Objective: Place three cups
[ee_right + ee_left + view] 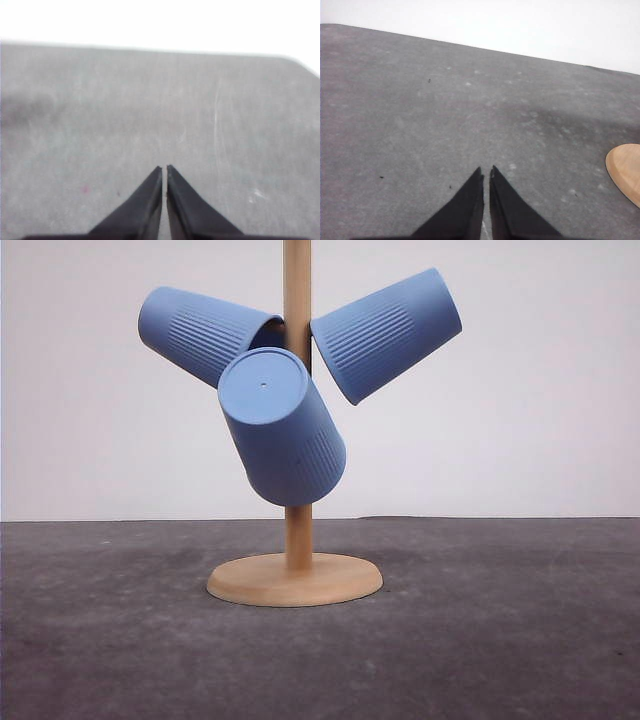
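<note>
Three light-blue ribbed cups hang on wooden cup tree, bases outward. Left gripper closed, empty; right gripper closed, empty, over gray table.

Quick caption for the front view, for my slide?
Three blue ribbed cups hang mouth-inward on a wooden cup tree standing on the dark table.
</note>
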